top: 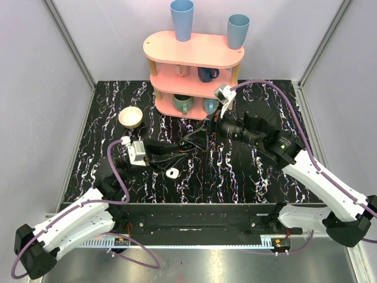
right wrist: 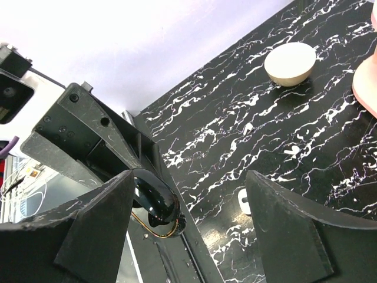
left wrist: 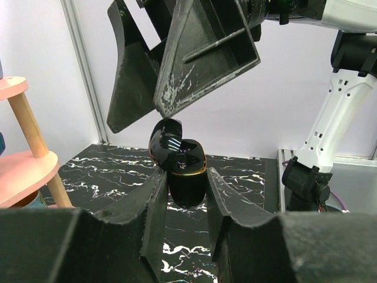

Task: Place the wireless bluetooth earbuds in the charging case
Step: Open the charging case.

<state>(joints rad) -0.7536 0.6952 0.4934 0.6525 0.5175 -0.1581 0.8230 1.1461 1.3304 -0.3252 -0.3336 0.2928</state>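
Two grippers are meeting over the middle of the marbled black table (top: pixel 235 177). Your left gripper (left wrist: pixel 185 178) is clenching its fingers (left wrist: pixel 154 197) on the lower half of the charging case (left wrist: pixel 185 171), a glossy black shell with a gold rim. It is holding the case upright above the tabletop, with the lid hanging open and tilted back. Your right gripper (left wrist: pixel 141 118) is hovering just above the lid with its fingers spread and nothing between them. I cannot tell whether one tip is touching the lid. From the right wrist, you are seeing the case (right wrist: pixel 156 203) beside that gripper's left finger. A small white piece (top: pixel 172 172) with a dark spot is lying on the table just below the left gripper; whether it is an earbud is unclear. A cream bowl (top: pixel 131 116) is sitting well apart, toward the far left.
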